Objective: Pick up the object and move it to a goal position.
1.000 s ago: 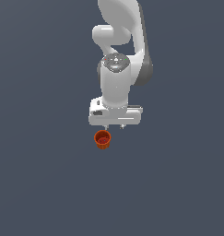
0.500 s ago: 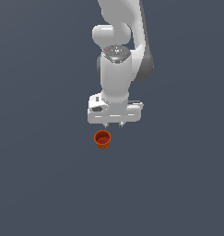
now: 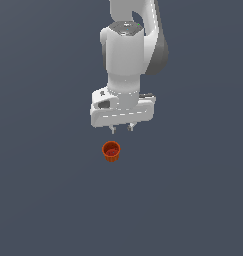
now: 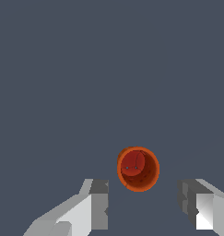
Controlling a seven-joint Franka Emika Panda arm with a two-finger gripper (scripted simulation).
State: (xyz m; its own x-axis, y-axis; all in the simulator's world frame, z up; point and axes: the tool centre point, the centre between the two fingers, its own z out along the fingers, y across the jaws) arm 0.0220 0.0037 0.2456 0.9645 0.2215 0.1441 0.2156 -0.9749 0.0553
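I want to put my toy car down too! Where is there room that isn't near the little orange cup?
Almost everywhere. The grey floor is bare on both sides of the orange cup in the exterior view, and in front of it too. The only crowded spot is right by the cup, where the open tool hangs just above it without touching.

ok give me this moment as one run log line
phase: retreat | end effector: open, empty, above cup | cup: upright on the surface, not touched | grasp: not yet made | goal: not marked in either view
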